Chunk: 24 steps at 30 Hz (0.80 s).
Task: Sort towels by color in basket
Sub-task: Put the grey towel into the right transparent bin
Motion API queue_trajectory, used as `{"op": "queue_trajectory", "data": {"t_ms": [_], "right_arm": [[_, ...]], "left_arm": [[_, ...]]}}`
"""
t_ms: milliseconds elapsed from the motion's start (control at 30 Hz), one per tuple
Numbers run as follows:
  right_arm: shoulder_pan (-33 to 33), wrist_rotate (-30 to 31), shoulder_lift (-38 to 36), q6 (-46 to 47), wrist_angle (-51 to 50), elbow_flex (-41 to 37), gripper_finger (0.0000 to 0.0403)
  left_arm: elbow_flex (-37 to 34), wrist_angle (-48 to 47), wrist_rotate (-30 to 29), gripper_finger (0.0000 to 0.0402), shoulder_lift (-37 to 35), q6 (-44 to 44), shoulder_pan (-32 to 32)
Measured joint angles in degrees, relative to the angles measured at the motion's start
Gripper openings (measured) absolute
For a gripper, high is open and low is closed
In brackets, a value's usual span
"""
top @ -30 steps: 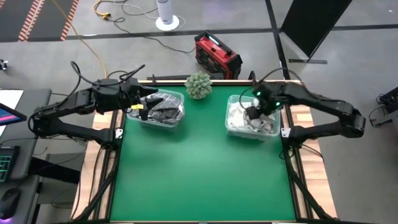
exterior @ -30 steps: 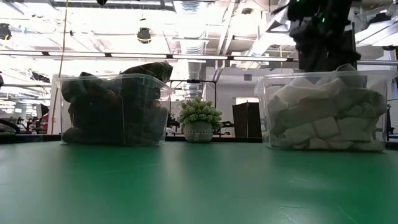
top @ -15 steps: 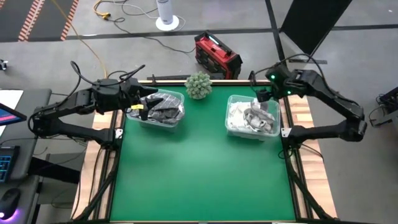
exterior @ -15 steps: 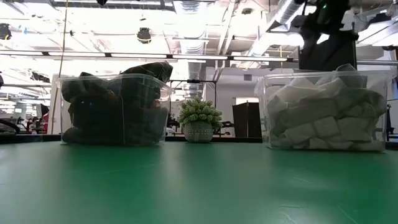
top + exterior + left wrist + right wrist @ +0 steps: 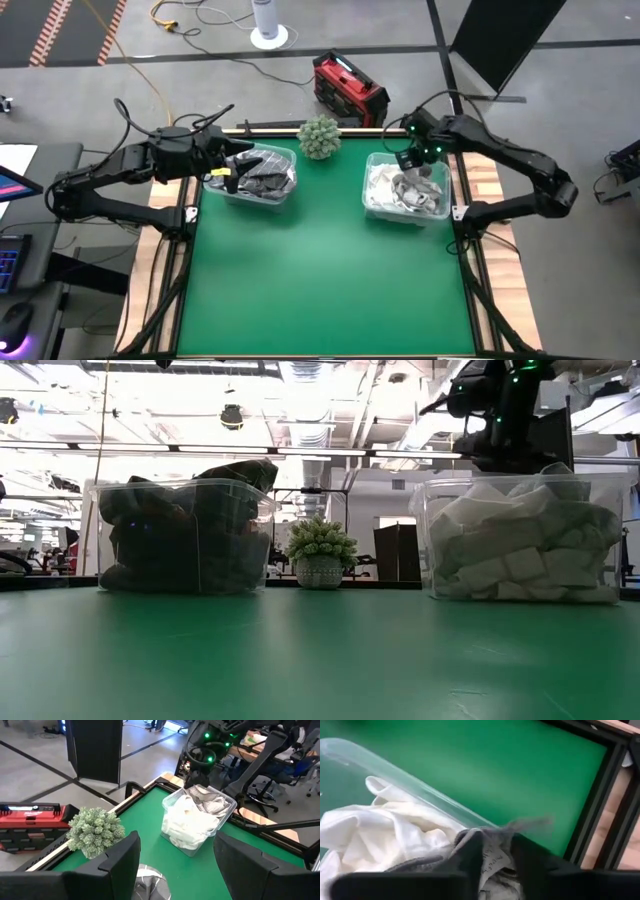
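Two clear baskets stand on the green table. The left basket (image 5: 258,176) holds dark towels (image 5: 185,530). The right basket (image 5: 404,192) holds white and light grey towels (image 5: 192,817). My right gripper (image 5: 496,845) points steeply down over the far end of the right basket, with light grey cloth between its narrowed fingers. My left gripper (image 5: 175,870) hovers part open above the left basket's far side and touches nothing. My right gripper has a raised fold of the light grey towel, with a printed tag (image 5: 495,859), between its two closing fingers (image 5: 470,855). It comes from above, slanting down, at the basket's far end. The rest of the towel lies on the pile in the basket.
A small potted plant (image 5: 319,137) stands at the table's far edge between the baskets. A red tool case (image 5: 350,90) lies on the floor beyond. The black table frame (image 5: 600,805) runs close to the right basket. The green surface (image 5: 320,270) spreads in front of both baskets.
My right gripper has risen out of the middle of the right basket, swung toward the table's far edge, then come back toward the basket's far left end, tipping steeper downward. The towels in both baskets lie as before.
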Motion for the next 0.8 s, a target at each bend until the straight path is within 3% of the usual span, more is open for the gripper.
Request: {"op": "queue_trajectory", "data": {"t_ms": [100, 167, 367, 567, 800], "right_arm": [[0.3, -0.2, 0.0, -1.9, 0.8, 0.0, 0.0046], [0.8, -0.3, -0.8, -2.5, 1.6, 0.0, 0.0017], [4.5, -1.2, -5.8, -3.9, 2.3, 0.0, 0.0019], [12.3, -12.9, -8.4, -9.3, 3.8, 0.1, 0.0011], [20.3, -9.4, -0.4, -7.0, 3.7, -1.7, 0.0014]], "left_arm": [[0.0, 0.0, 0.0, 0.0240, 0.0, 0.0, 0.0], [0.0, 0.0, 0.0, 0.0240, 0.0, -0.1, 0.0], [0.0, -0.1, 0.0, 0.0240, 0.0, -0.1, 0.0], [0.0, -0.1, -0.5, 0.0240, 0.0, 0.4, 0.0], [0.0, -0.1, -0.5, 0.0240, 0.0, 0.5, 0.0]]}}
